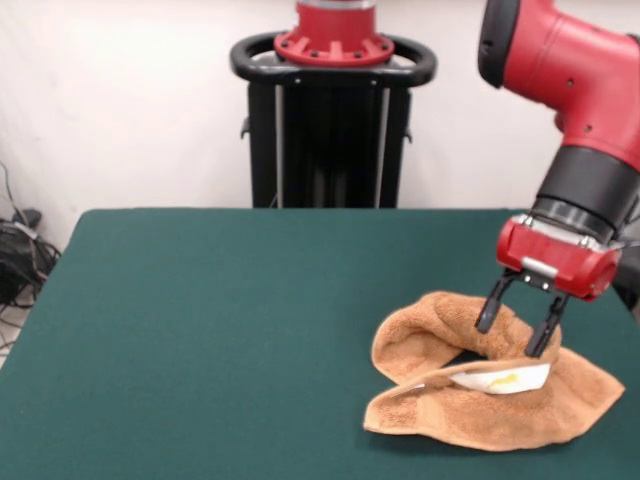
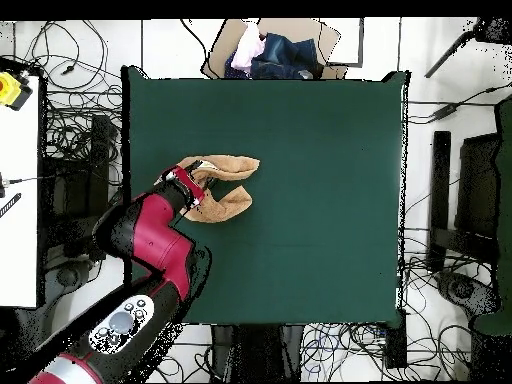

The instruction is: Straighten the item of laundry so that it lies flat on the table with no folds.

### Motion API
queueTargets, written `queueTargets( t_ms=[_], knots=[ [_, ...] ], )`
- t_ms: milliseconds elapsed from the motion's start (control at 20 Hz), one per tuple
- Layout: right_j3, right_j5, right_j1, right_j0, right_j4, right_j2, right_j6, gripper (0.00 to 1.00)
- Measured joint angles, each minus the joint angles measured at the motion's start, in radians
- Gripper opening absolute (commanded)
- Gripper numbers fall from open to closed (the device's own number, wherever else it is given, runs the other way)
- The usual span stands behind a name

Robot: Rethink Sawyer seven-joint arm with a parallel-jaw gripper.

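Hidden: arm (image 2: pixel 150 245) covers the towel's left end in overhead view | Front view only: gripper (image 1: pixel 518 328), fingers spread apart, tips over the folded orange-tan towel (image 1: pixel 490 375) at lower right, white tag (image 1: pixel 500 379) showing | Overhead only: towel at the green table's (image 2: pixel 320 190) left-centre; cardboard box of clothes (image 2: pixel 270 50) beyond the top edge.

We see a plain white wall (image 1: pixel 130 100) behind, tangled black cables (image 2: pixel 60 150) across the pale floor (image 2: pixel 430 120), and a cardboard box (image 2: pixel 275 50) of clothes.
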Motion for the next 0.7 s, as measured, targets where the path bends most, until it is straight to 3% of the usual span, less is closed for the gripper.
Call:
queueTargets(
  t_ms=[700],
  knots=[
    [-0.019, 0.0, 0.048, 0.009, 0.002, 0.002, 0.0, 1.0]
  ],
)
